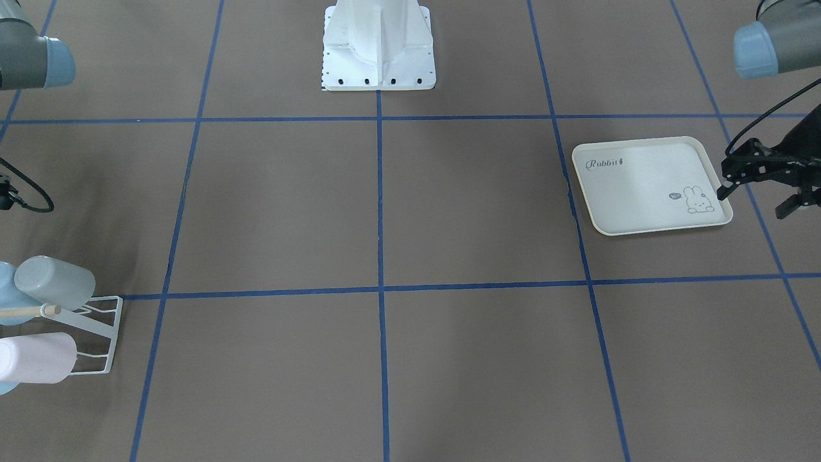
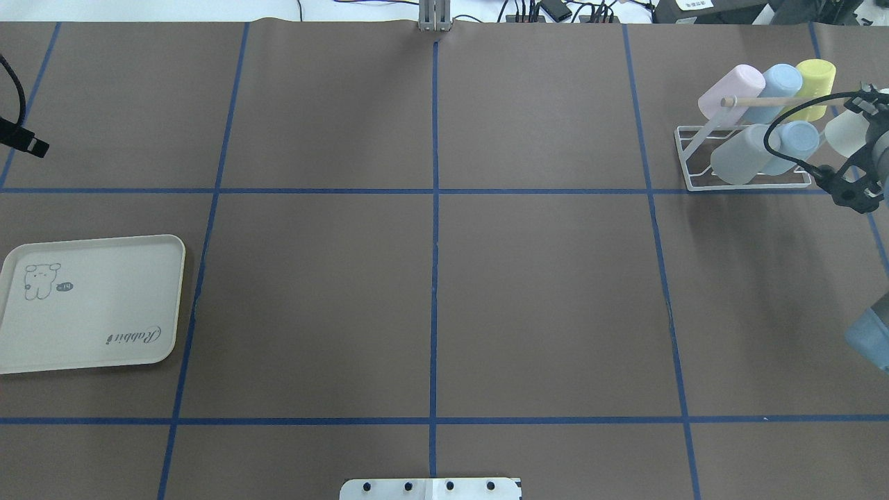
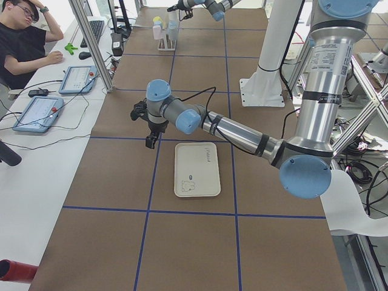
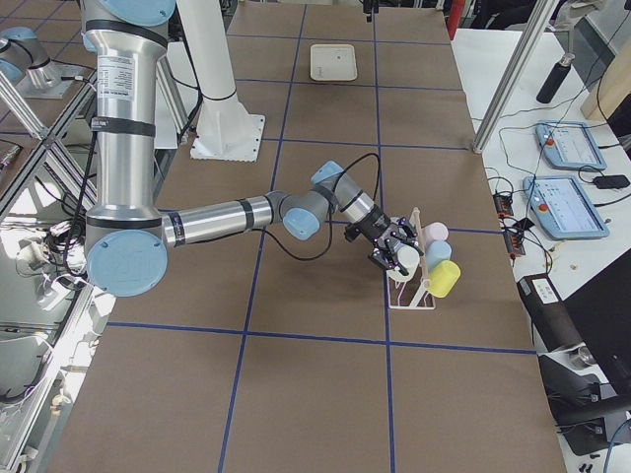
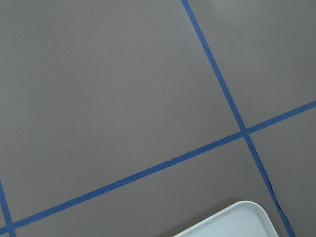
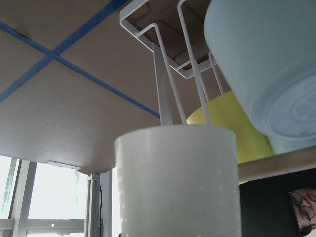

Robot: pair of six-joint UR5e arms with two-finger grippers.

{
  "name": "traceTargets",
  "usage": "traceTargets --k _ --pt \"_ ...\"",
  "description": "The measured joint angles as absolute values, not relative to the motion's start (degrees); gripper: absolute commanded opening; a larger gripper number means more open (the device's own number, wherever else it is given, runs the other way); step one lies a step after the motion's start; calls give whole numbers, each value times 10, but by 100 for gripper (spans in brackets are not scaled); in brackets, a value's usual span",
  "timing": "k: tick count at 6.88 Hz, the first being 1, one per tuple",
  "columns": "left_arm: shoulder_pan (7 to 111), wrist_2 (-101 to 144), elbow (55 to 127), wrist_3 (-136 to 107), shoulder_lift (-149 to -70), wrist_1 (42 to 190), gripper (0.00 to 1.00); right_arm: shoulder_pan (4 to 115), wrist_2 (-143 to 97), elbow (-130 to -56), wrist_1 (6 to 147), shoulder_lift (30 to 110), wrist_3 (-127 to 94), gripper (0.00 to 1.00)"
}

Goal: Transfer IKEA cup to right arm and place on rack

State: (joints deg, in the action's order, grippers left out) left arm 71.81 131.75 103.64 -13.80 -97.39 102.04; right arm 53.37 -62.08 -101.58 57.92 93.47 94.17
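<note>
The white wire rack (image 2: 694, 173) stands at the far right with a pale wooden rod (image 2: 764, 101) across its top. Pink, blue, yellow and grey cups hang on its prongs. My right gripper (image 2: 858, 135) is at the rack's right end, shut on a white IKEA cup (image 2: 842, 132). That cup fills the lower middle of the right wrist view (image 6: 177, 182), just below the rack's wires (image 6: 163, 74). The exterior right view shows the gripper (image 4: 396, 254) against the rack (image 4: 414, 301). My left gripper (image 1: 753, 200) is open and empty beside the tray.
A cream rabbit-print tray (image 2: 90, 305) lies at the left and holds nothing; its corner shows in the left wrist view (image 5: 237, 219). Blue tape lines cross the brown table. The robot's white base (image 1: 378, 45) stands at the near middle edge.
</note>
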Motion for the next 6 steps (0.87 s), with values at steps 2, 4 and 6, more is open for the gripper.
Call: traceTargets --k 2,4,6 --pt "718 1318 1035 -137 -975 1021 100 529 -606 -1013 579 934 956 38" --pt "718 1325 1034 -137 -975 1021 100 525 -597 -1009 579 934 964 39" --pt "718 1328 1033 -137 -975 1021 100 524 -595 -1006 579 933 965 55"
